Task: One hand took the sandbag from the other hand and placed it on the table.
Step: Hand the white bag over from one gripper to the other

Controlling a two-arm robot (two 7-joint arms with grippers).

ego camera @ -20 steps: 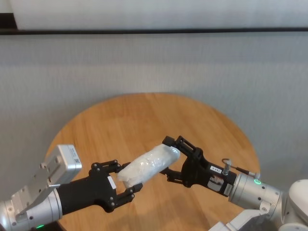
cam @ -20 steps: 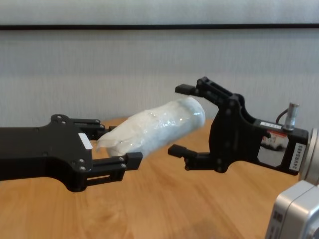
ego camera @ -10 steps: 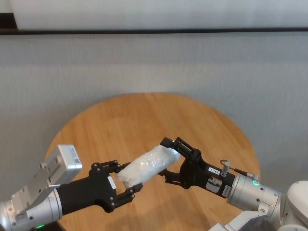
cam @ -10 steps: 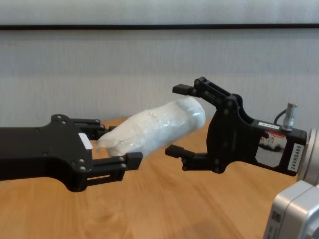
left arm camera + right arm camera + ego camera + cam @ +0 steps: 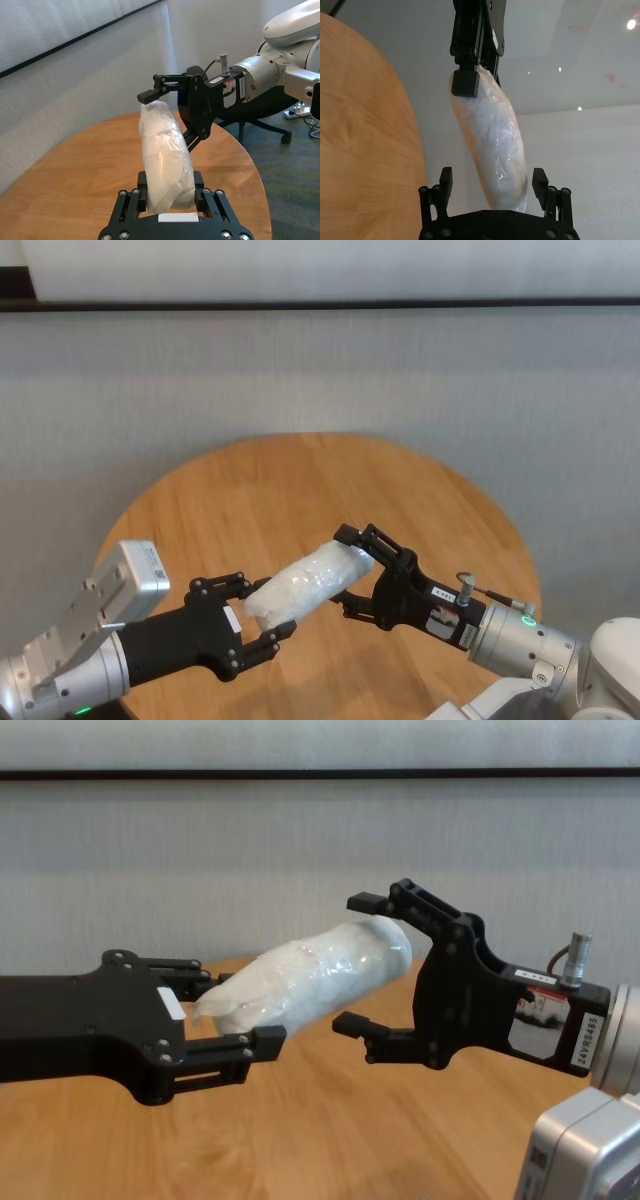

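The white sandbag (image 5: 310, 582) in shiny clear wrap hangs above the round wood-grain table (image 5: 300, 490), between my two grippers. My left gripper (image 5: 262, 612), with the plain white sticker, is shut on the bag's near end (image 5: 165, 150). My right gripper (image 5: 345, 572), labelled 24VRS485 with a silver plug, is open. Its two fingers straddle the bag's other end (image 5: 310, 978), one above and one below. In the right wrist view the bag (image 5: 495, 145) lies between the open fingers (image 5: 445, 182), with a gap on each side.
A grey wall stands behind the table. An office chair base (image 5: 260, 127) and cables lie on the floor past the table's far edge in the left wrist view. The bare tabletop (image 5: 330, 1140) lies below both grippers.
My right gripper has slid slightly further along the sandbag toward my left gripper, still open. The left gripper and the bag have not moved.
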